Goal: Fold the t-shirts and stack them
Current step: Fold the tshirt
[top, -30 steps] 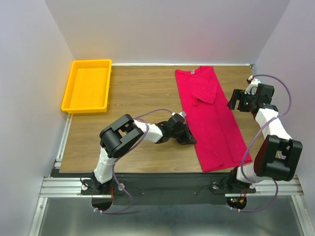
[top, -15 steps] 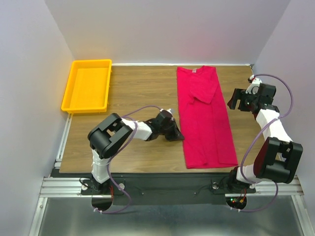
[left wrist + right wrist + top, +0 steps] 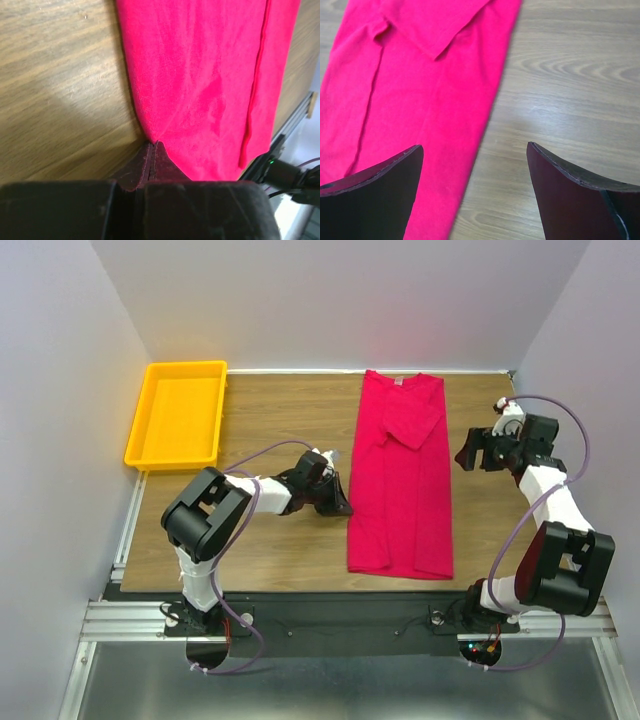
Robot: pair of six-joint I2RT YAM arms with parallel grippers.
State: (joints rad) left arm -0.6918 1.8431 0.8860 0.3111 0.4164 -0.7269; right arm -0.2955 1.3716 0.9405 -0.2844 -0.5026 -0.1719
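One garment: crimson-red t-shirt (image 3: pixel 400 480), folded into a long narrow strip, a sleeve (image 3: pixel 412 420) turned over it.
Where: I see it right of centre on the wooden table (image 3: pixel 270 420), collar at the far edge.
Left gripper (image 3: pixel 152 149): jaws pressed together, pinching the strip's left edge; the fabric puckers there.
Right gripper (image 3: pixel 475 150): jaws spread wide, holding nothing, above the right edge.
Around: yellow plastic tray (image 3: pixel 138 435), far left, well apart.
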